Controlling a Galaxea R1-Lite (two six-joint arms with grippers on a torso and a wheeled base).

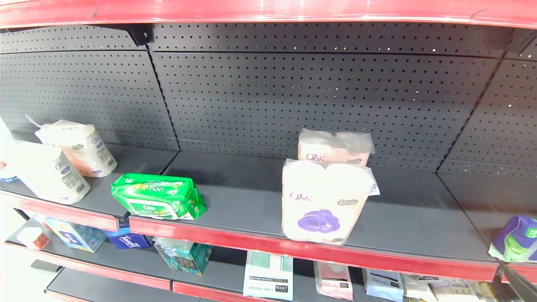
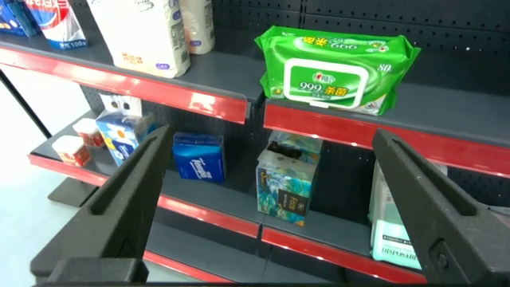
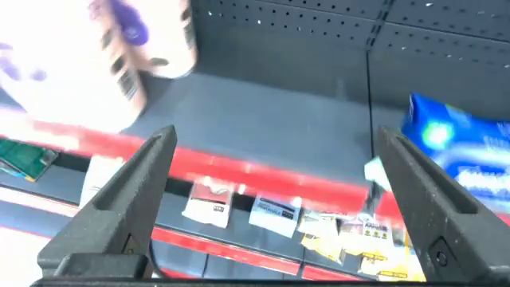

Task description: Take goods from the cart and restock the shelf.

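Lying on the shelf (image 1: 235, 184): a green wipes pack (image 1: 158, 202) is seen flat at the front edge, at 9 o'clock from a tall white tissue pack (image 1: 325, 201).
Wipes axis: the long side is laid along the red edge, from 9 to 3 o'clock. The lid flap is turned to the front, which is made plain in the left wrist view, while the head view gives mostly the top.
Tissue axis: the pack is stood upright with its print to the front. A second pack (image 1: 333, 147) is placed just behind it at 12 o'clock.
Left gripper (image 2: 271, 137): it is held wide and empty, lower than the wipes, before the lower shelf.
Lower shelf: a blue box (image 2: 198, 155) and a patterned box (image 2: 288, 179) are shown front-on from the left wrist and from above by the head camera.
Right gripper (image 3: 276, 134): it is held wide and empty, facing the red edge, with a blue pack (image 3: 458, 143) on the shelf to one side.
Below that edge: small packets (image 3: 275, 215) are seen, blurred.
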